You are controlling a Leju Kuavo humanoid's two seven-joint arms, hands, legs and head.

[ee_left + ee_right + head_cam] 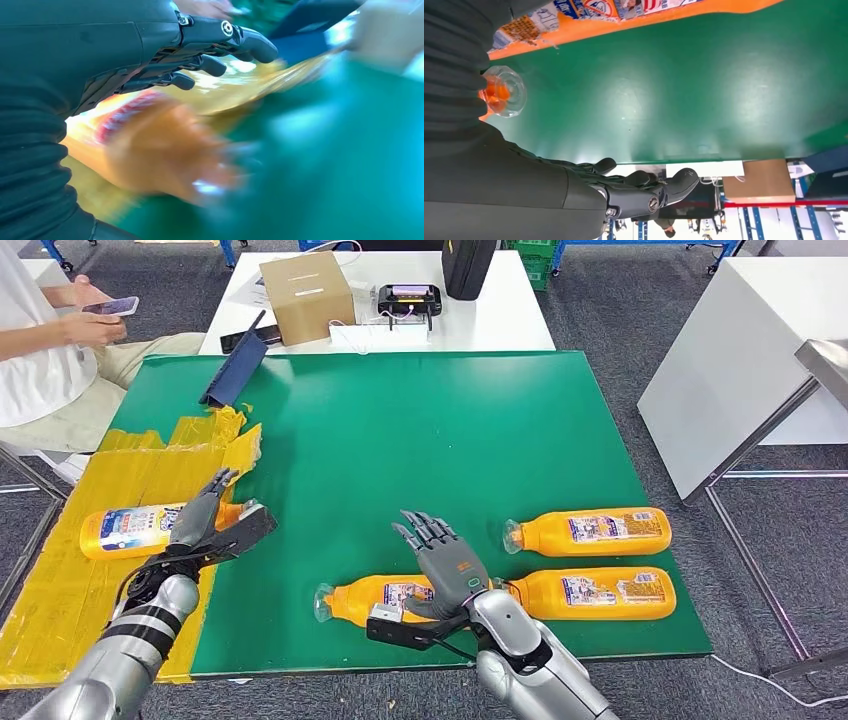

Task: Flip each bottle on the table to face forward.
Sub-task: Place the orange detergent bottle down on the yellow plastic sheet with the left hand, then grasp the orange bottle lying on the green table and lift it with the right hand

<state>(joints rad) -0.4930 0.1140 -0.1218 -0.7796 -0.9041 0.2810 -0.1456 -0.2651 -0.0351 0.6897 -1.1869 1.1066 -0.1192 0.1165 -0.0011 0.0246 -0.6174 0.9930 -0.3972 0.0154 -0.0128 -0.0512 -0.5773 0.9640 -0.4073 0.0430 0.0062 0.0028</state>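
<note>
The right hand (448,562), fingers spread and holding nothing, hovers over the nearest bottle (375,598), which lies flat under its palm on the green worktop (420,440), long axis crosswise, cap toward the left hand (205,523). That hand, fingers apart, rests over a similar bottle on yellow tape (125,530). Best to grip mid-body and roll about the long axis.

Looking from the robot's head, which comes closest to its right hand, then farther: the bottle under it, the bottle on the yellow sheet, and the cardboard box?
From the right hand:
1. Bottle beneath it, at the mat's near edge.
2. Bottle on the yellow sheet, far left by the left hand.
3. Cardboard box, on the white table beyond.
</note>
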